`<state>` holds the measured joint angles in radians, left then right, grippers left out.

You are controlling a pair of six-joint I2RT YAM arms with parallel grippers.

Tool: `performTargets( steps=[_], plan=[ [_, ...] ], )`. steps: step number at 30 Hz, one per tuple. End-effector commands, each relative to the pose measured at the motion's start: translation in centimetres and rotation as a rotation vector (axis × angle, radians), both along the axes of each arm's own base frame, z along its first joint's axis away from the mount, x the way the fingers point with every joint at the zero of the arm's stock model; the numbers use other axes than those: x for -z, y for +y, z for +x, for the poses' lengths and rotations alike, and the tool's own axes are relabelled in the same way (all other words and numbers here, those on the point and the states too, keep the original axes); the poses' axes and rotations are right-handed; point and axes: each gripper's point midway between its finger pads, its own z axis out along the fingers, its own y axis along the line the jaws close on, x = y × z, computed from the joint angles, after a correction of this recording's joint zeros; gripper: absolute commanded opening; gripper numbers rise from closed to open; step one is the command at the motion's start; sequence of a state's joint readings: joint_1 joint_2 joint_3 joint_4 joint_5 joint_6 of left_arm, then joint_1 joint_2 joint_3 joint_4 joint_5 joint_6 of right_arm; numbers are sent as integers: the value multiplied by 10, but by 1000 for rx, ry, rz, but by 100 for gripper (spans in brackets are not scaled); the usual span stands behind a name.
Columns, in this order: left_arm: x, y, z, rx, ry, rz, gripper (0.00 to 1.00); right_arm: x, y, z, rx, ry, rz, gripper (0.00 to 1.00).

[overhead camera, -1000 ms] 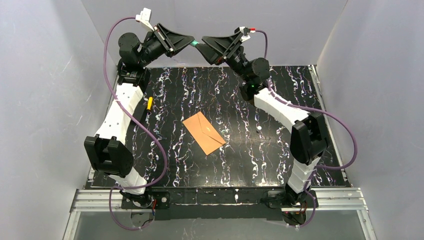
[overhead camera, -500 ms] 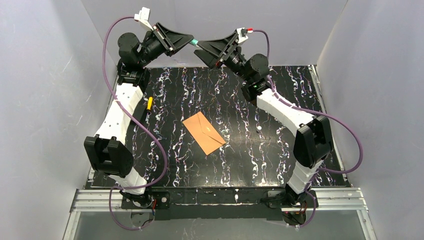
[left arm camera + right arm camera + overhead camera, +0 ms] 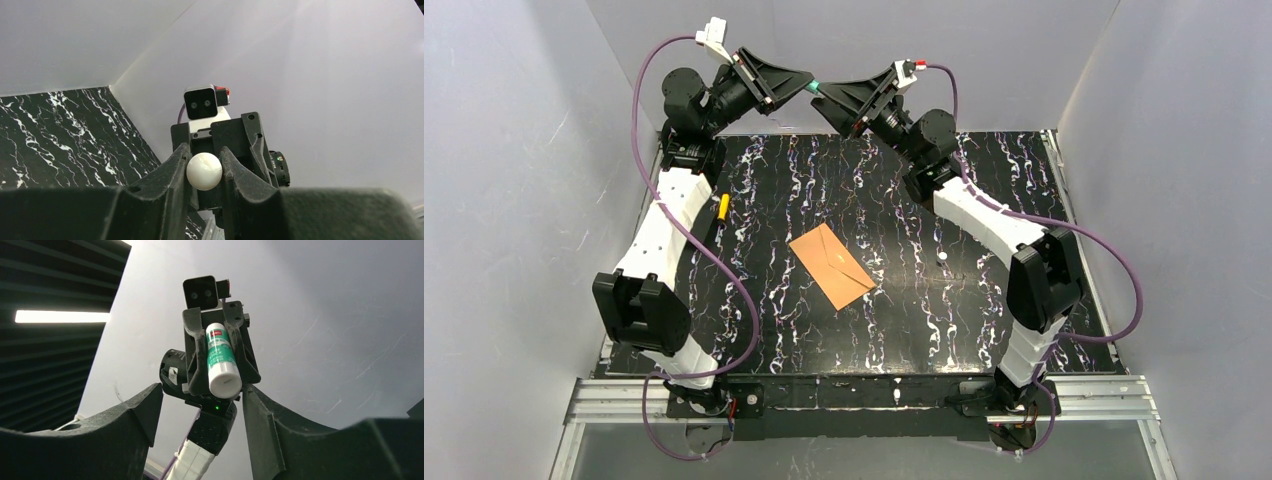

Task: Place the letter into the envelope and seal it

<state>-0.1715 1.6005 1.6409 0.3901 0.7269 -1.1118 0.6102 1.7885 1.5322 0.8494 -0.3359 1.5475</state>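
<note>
The orange-brown envelope (image 3: 831, 266) lies flat mid-table with its flap folded down. The letter is not in view. Both grippers are raised at the back, tips facing each other. My left gripper (image 3: 804, 79) is shut on a green-and-white glue stick (image 3: 814, 87), whose round white end shows between its fingers in the left wrist view (image 3: 204, 171). My right gripper (image 3: 822, 97) is open. In the right wrist view the glue stick (image 3: 220, 357) points at me, its white end just at my right gripper's (image 3: 202, 389) spread fingertips, close to the right finger (image 3: 252, 405).
A small yellow object (image 3: 722, 207) lies near the left arm. A small white piece (image 3: 942, 258) lies to the right of the envelope. White walls close in the black marbled table (image 3: 774, 330) at the back and sides.
My right gripper has moved down and left toward the glue stick's end. My left gripper has stayed still with the stick. The envelope has not moved.
</note>
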Motion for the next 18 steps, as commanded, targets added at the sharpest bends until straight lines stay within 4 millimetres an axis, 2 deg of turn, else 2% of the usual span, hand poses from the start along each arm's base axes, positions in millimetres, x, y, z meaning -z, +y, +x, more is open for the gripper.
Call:
performTargets(
  steps=[1,7,14,16,18],
  plan=[
    [-29,2,-31,27,-85,-17,0,-35,-10,-7,4,-71,122,64],
    [-25,2,-31,33,-75,-19,0,-35,-9,-6,21,-83,103,46],
    [-28,1,-36,52,-92,-16,0,-26,-7,-4,34,-86,69,33],
    [-29,1,-38,54,-90,-20,0,-24,-7,-2,36,-87,64,35],
    [-29,1,-39,57,-90,-21,0,-23,-6,-2,35,-88,68,48]
  ],
)
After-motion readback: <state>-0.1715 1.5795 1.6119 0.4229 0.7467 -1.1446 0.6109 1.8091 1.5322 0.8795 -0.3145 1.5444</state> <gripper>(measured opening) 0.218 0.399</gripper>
